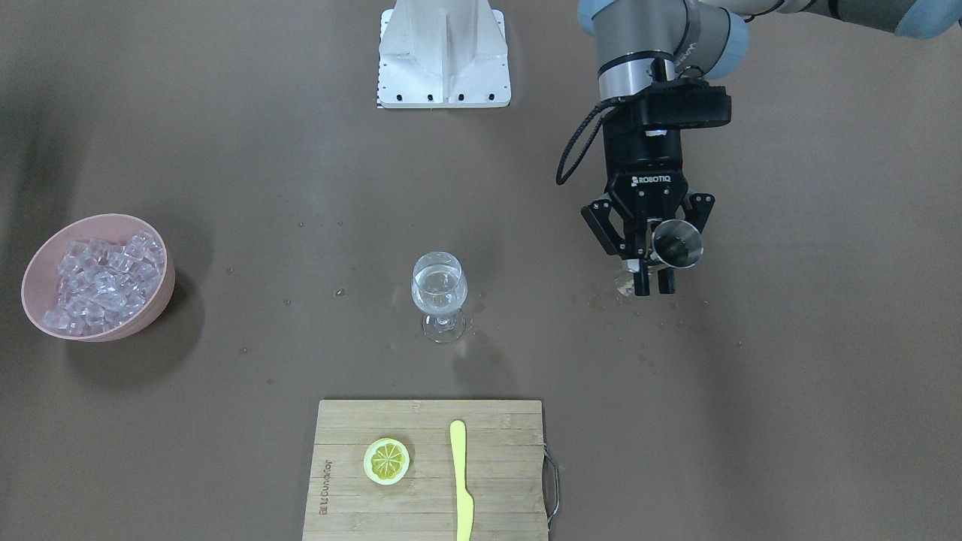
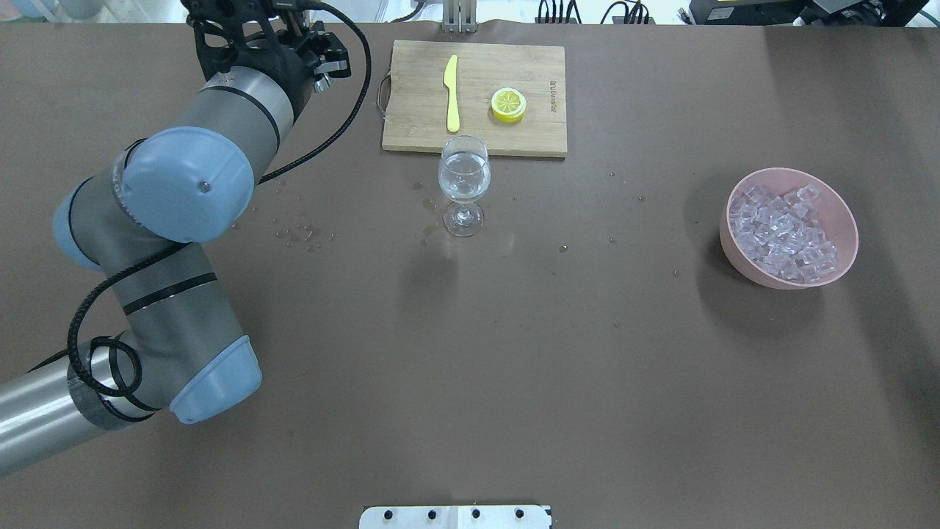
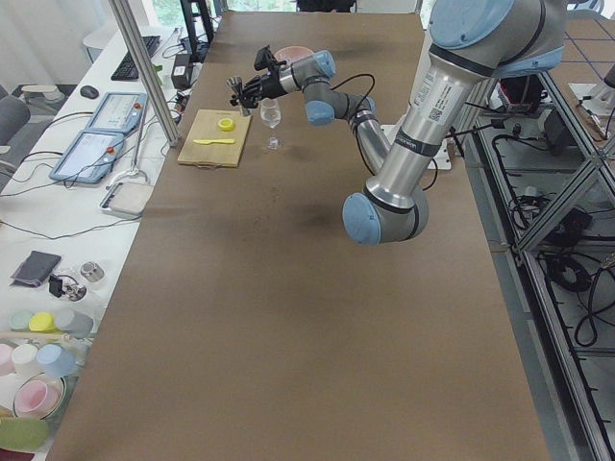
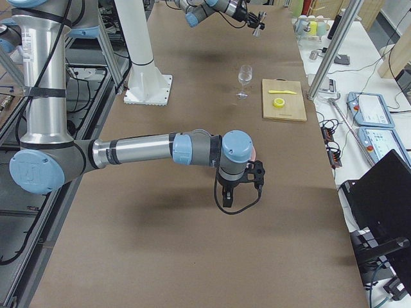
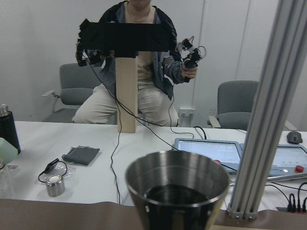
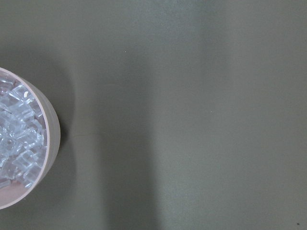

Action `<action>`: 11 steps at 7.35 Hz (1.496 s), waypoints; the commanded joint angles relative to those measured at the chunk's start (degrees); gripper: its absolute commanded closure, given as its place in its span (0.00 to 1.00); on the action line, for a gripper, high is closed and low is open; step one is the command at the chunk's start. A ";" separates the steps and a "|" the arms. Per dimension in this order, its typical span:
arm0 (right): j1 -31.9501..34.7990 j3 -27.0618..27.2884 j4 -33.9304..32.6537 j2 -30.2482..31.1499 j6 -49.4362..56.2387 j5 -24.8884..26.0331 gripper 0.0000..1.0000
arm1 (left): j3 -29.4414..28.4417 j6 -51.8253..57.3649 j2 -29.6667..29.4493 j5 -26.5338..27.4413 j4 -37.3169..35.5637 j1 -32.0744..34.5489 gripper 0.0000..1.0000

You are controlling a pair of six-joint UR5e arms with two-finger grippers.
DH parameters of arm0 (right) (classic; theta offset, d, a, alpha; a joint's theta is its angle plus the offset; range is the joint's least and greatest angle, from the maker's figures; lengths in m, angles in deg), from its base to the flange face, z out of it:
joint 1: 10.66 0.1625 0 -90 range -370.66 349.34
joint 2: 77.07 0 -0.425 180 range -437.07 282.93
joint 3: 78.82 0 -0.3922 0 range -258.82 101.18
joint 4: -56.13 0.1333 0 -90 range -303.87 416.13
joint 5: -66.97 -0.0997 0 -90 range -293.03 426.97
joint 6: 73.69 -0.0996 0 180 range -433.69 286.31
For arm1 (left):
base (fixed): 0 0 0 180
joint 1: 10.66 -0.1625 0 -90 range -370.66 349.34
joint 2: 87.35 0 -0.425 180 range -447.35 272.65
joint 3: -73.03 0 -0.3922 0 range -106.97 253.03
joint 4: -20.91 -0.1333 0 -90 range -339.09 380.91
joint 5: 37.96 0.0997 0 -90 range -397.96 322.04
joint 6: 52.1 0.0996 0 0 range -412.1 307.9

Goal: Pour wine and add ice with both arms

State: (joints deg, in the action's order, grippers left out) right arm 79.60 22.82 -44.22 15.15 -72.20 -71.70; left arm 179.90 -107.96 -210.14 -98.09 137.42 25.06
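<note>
My left gripper (image 1: 653, 288) is shut on a steel measuring cup (image 1: 678, 244) and holds it above the table, to the side of the wine glass (image 1: 439, 293). The cup's dark open mouth fills the bottom of the left wrist view (image 5: 177, 191). The glass stands upright with a small amount of clear wine in it, and also shows in the overhead view (image 2: 463, 176). The ice (image 1: 105, 282) fills a pink bowl (image 1: 167, 289). My right gripper (image 4: 247, 183) points down near that bowl; I cannot tell whether it is open. The right wrist view shows ice (image 6: 14, 143) at its left edge and no fingers.
A wooden cutting board (image 1: 428, 496) at the table's far edge carries a lemon slice (image 1: 386, 460) and a yellow knife (image 1: 461, 481). The white metal stand (image 1: 443, 52) is at the robot's base. Small droplets dot the brown table around the glass.
</note>
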 commanded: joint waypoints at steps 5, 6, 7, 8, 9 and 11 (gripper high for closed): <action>-0.35 0.05 0.34 -1.51 -3.43 1.21 0.00 | -2.11 13.31 0.01 -21.77 4.29 -3.89 1.00; -0.35 0.05 0.25 -1.43 -3.43 1.39 0.00 | -1.41 15.32 -1.12 -25.18 -1.57 -4.07 1.00; -0.35 0.05 0.25 -1.43 -3.52 1.65 0.00 | -1.23 16.82 -3.22 -26.78 -6.24 -4.07 1.00; -0.35 0.05 0.33 -1.43 -3.52 2.00 0.00 | -1.23 16.92 -5.33 -26.80 -10.21 -4.07 1.00; -0.35 0.05 0.34 -1.43 -3.52 2.00 0.00 | -1.40 17.27 -7.44 -26.89 -13.55 -4.16 1.00; -0.35 0.05 0.25 -1.43 -3.43 2.00 0.00 | -2.71 20.43 -12.08 -26.89 -20.83 -4.16 1.00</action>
State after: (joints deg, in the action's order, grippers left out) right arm 79.25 22.87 -43.94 13.72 -75.70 -69.72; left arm 178.10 -89.19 -218.95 -124.92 121.78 20.92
